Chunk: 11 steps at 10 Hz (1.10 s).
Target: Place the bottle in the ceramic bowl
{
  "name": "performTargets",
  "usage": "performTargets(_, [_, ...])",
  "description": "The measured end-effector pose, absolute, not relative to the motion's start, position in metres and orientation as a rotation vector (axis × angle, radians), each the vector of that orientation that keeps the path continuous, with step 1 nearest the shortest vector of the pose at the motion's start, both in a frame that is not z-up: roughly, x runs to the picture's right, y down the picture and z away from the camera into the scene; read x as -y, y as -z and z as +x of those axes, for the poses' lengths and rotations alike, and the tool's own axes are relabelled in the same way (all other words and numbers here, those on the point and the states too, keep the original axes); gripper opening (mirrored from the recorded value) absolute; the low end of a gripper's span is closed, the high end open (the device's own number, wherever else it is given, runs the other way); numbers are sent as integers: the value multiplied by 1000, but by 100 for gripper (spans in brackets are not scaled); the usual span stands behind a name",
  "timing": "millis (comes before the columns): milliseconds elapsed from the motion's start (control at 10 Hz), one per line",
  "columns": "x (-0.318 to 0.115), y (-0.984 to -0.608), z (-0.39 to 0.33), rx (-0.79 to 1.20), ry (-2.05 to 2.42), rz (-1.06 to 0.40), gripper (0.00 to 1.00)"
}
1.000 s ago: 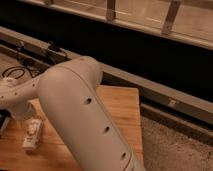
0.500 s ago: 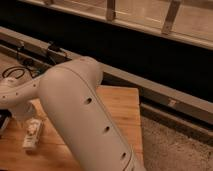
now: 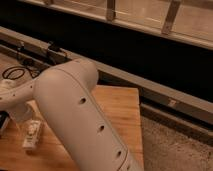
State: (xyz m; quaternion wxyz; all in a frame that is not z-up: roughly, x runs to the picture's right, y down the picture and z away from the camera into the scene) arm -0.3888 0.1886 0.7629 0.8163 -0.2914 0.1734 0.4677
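tool (image 3: 3,122) low at far left edge, mostly cut off past white arm (image 3: 80,117), jaws apart, bottle (image 3: 32,136) lying flat on wooden table (image 3: 117,107) just right of tool, clear of it

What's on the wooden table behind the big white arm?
Only a small white plastic bottle lying flat on the light wooden table, near the gripper at the left edge. The white arm covers the middle; no bowl shows.

White bottle (image 3: 32,135) lies flat on wooden table (image 3: 120,107).
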Motion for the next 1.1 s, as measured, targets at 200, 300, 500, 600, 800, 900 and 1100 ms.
performTargets(200, [-194, -767, -389, -381, -995, -632, 65])
performTargets(300, [-196, -770, -388, -388, -998, -638, 65])
performTargets(500, [-201, -779, -384, -398, -1007, -657, 65])
performTargets(600, [-206, -784, -384, -401, -1012, -674, 65])
performTargets(800, [-225, -800, -390, -412, -1007, -736, 65])
performTargets(900, [-232, -807, -392, -416, -1006, -762, 65])
performTargets(1100, [-243, -813, -397, -432, -998, -797, 59])
